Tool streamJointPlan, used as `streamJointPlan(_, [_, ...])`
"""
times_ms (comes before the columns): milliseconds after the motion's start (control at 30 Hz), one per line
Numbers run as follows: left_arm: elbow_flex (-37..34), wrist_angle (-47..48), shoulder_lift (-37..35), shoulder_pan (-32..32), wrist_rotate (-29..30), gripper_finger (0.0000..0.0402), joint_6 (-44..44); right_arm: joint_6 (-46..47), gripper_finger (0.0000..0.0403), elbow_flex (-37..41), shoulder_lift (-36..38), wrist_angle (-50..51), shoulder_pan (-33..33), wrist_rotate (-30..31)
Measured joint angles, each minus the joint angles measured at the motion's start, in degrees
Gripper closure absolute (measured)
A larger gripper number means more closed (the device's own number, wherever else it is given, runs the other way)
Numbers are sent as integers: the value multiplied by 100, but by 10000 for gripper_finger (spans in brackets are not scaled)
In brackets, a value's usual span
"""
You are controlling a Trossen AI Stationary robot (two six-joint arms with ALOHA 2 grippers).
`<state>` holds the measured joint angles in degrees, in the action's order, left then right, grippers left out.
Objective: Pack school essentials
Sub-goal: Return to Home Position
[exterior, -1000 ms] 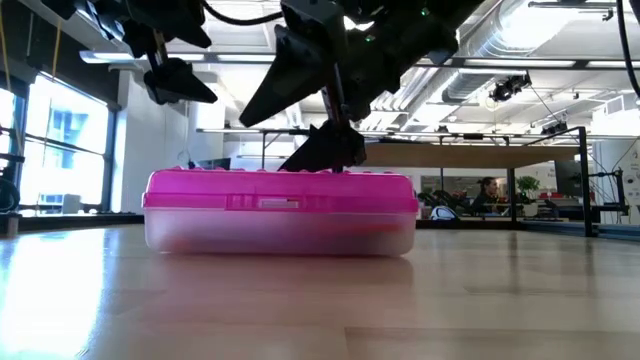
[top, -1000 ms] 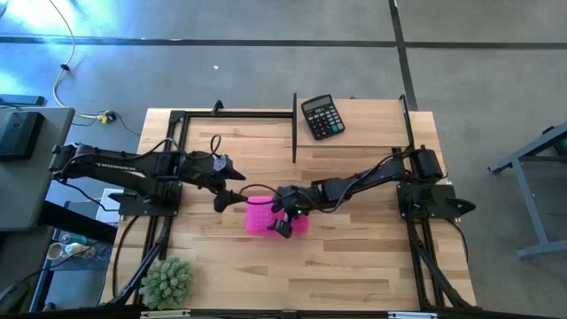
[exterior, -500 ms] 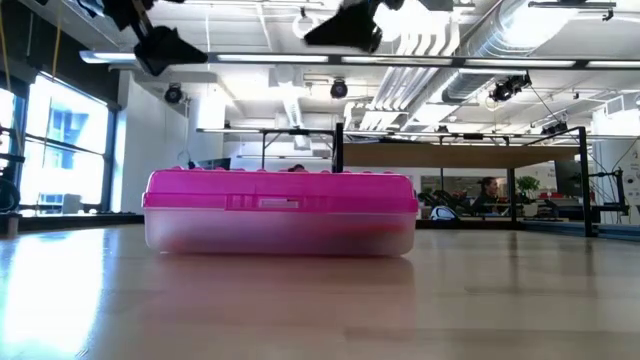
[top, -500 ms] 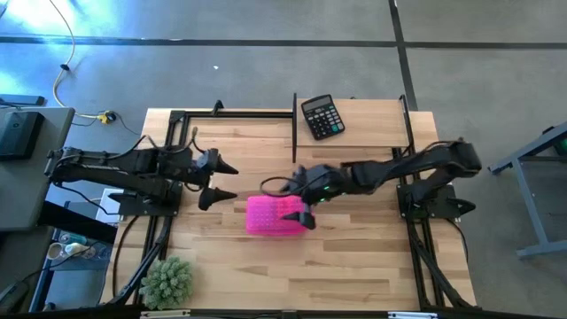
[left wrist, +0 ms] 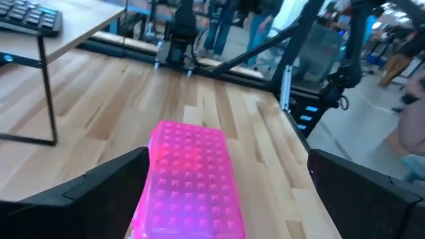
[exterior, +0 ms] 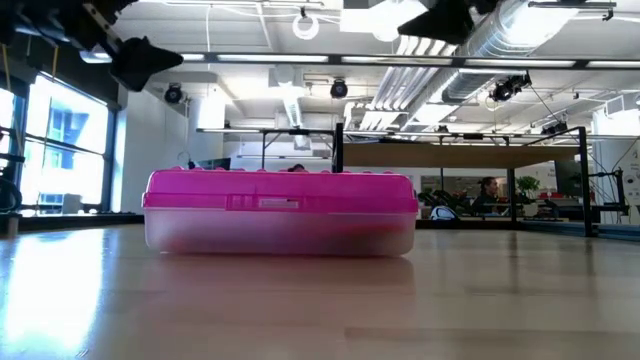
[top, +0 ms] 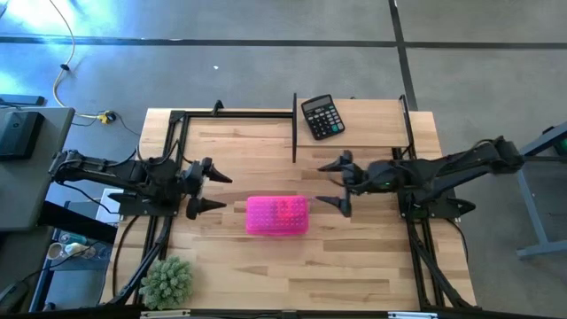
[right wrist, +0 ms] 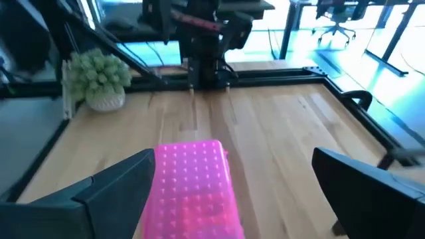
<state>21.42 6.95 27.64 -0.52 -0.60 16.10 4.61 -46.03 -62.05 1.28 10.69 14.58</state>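
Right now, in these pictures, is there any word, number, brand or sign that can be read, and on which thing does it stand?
No text can be read in any view.
Black calculator: its keys and display are too small and blurred to read.
Pink box: no label or mark shows on its lid or its front, only raised bumps on the lid.

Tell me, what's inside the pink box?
The pink box is shut. Its cloudy bottom half shows only a reddish blur; the lid hides the rest.
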Motion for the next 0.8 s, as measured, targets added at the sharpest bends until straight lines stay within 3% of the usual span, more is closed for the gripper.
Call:
streamJointPlan(200, [-743, -688, -525, -210, 67, 2, -113, 385, 4, 1458, 1201, -828, 31, 47])
streamJointPlan(367, [-1170, -952, -914, -362, 221, 2, -162, 692, 4, 2234, 2186, -988, 40, 169])
streamJointPlan(800, [-2080, -1782, -1581, -559, 259, 2, -275, 434, 4, 3007, 4184, -432, 41, 237])
